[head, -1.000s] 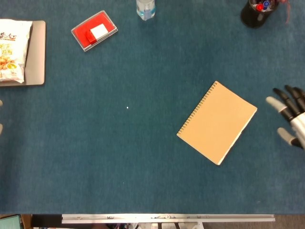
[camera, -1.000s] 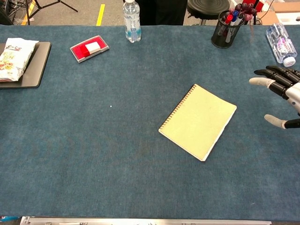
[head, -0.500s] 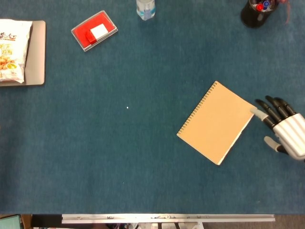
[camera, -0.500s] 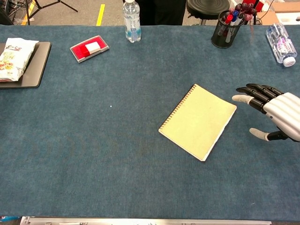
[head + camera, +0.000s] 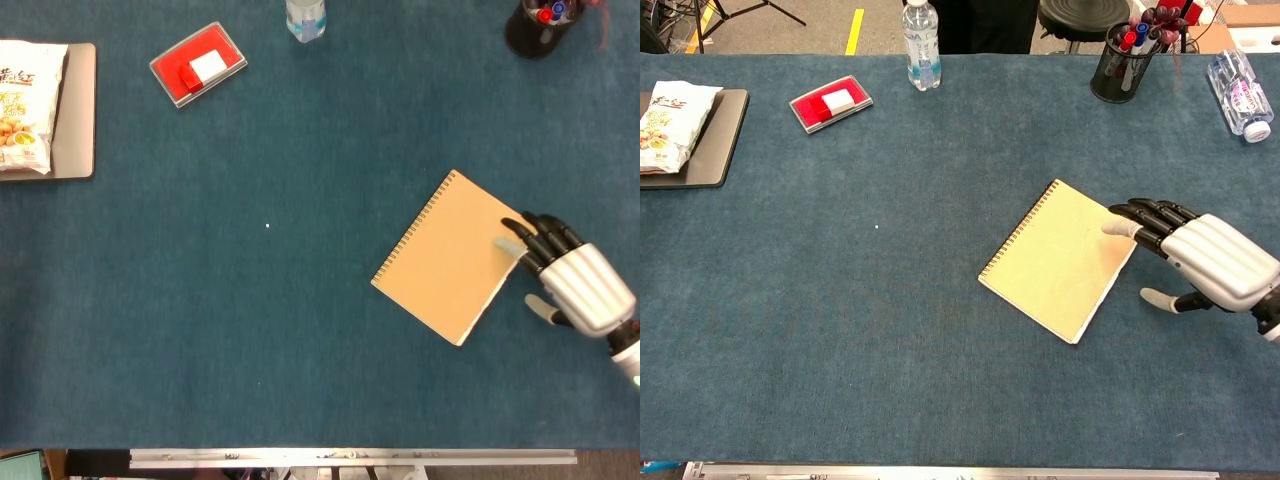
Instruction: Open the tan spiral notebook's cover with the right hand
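Closed tan notebook [image 5: 456, 257], right hand [image 5: 570, 285] fingers [image 5: 517, 232] over its edge

Head view looked straight down, fairly high. Chest view sat lower, tilted toward 12 o'clock, reaching floor beyond. Both shared table [image 5: 300, 330] [image 5: 890, 380], notebook [image 5: 455, 258] [image 5: 1062, 260].

A table [image 5: 840, 330] covered in dark teal felt fills both views, evenly lit with soft shadows. Along its near edge runs a silver metal rail [image 5: 350, 458]. Beyond the far edge, the chest view shows a grey floor with a yellow tape line [image 5: 854, 30], a black stool [image 5: 1075, 16] and tripod legs [image 5: 740, 10].
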Action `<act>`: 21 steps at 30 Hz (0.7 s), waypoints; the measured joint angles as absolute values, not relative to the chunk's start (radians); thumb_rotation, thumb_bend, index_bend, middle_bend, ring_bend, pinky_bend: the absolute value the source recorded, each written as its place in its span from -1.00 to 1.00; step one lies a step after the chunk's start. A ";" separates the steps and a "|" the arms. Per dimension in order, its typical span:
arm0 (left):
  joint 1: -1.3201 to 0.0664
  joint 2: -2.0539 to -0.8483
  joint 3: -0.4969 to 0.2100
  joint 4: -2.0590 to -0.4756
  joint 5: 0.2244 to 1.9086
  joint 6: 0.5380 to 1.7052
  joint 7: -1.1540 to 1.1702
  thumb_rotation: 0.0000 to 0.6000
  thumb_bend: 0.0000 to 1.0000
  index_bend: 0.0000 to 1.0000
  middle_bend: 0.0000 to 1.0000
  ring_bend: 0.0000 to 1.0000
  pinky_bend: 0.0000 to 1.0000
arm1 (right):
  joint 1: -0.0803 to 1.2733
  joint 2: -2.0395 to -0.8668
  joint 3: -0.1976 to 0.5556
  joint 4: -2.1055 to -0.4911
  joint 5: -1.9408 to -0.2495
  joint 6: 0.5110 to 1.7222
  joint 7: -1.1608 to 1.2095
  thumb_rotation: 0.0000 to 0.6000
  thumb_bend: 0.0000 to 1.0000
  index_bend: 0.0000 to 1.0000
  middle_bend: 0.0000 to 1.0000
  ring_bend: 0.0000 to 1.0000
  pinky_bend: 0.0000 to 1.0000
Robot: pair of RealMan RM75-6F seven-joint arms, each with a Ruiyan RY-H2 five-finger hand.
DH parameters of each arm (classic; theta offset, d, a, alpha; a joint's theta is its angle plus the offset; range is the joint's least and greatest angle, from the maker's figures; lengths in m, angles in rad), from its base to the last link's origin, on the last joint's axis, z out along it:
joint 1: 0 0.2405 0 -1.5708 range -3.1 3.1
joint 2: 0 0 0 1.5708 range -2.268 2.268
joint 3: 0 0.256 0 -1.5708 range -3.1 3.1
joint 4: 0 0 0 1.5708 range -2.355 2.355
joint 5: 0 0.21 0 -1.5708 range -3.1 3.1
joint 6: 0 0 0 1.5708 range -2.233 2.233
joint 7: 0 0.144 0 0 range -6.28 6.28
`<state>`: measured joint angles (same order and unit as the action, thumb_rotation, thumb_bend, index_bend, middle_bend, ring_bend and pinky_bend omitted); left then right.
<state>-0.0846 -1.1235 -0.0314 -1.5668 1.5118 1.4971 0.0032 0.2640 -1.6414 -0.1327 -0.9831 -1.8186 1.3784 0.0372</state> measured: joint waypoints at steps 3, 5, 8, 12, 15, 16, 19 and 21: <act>-0.084 -1.122 -0.032 -1.567 1.511 1.496 0.000 1.00 -0.56 -0.23 -0.45 -0.47 -0.07 | 0.270 -1.658 -0.135 -0.971 -1.819 1.376 0.044 1.00 -0.58 -0.66 -0.84 -0.97 -0.73; -0.084 -1.122 -0.032 -1.567 1.511 1.496 -0.001 1.00 -0.56 -0.23 -0.45 -0.47 -0.07 | 0.274 -1.666 -0.136 -0.965 -1.819 1.375 0.047 1.00 -0.58 -0.66 -0.84 -0.97 -0.73; -0.084 -1.121 -0.032 -1.567 1.511 1.497 -0.002 1.00 -0.56 -0.23 -0.45 -0.47 -0.07 | 0.279 -1.674 -0.137 -0.959 -1.818 1.376 0.051 1.00 -0.58 -0.66 -0.84 -0.97 -0.73; -0.083 -1.121 -0.032 -1.567 1.511 1.496 -0.002 1.00 -0.56 -0.23 -0.45 -0.47 -0.07 | 0.283 -1.678 -0.138 -0.957 -1.814 1.376 0.053 1.00 -0.58 -0.66 -0.84 -0.97 -0.73; -0.083 -1.121 -0.032 -1.568 1.511 1.497 -0.002 1.00 -0.56 -0.23 -0.45 -0.47 -0.07 | 0.286 -1.680 -0.138 -0.954 -1.811 1.374 0.052 1.00 -0.58 -0.66 -0.84 -0.97 -0.73; -0.083 -1.121 -0.032 -1.568 1.511 1.497 -0.002 1.00 -0.56 -0.23 -0.45 -0.47 -0.07 | 0.286 -1.680 -0.139 -0.953 -1.810 1.374 0.051 1.00 -0.57 -0.66 -0.84 -0.97 -0.73; -0.083 -1.121 -0.032 -1.568 1.510 1.496 -0.003 1.00 -0.56 -0.23 -0.45 -0.47 -0.07 | 0.289 -1.681 -0.138 -0.950 -1.806 1.372 0.052 1.00 -0.57 -0.66 -0.84 -0.97 -0.73; -0.083 -1.120 -0.032 -1.568 1.510 1.496 -0.003 1.00 -0.56 -0.23 -0.45 -0.47 -0.07 | 0.291 -1.683 -0.137 -0.948 -1.803 1.370 0.053 1.00 -0.57 -0.66 -0.84 -0.97 -0.73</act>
<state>-0.0830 -1.1204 -0.0321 -1.5678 1.5100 1.4960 -0.0029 0.2914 -1.6831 -0.1374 -0.9476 -1.8026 1.3698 0.0525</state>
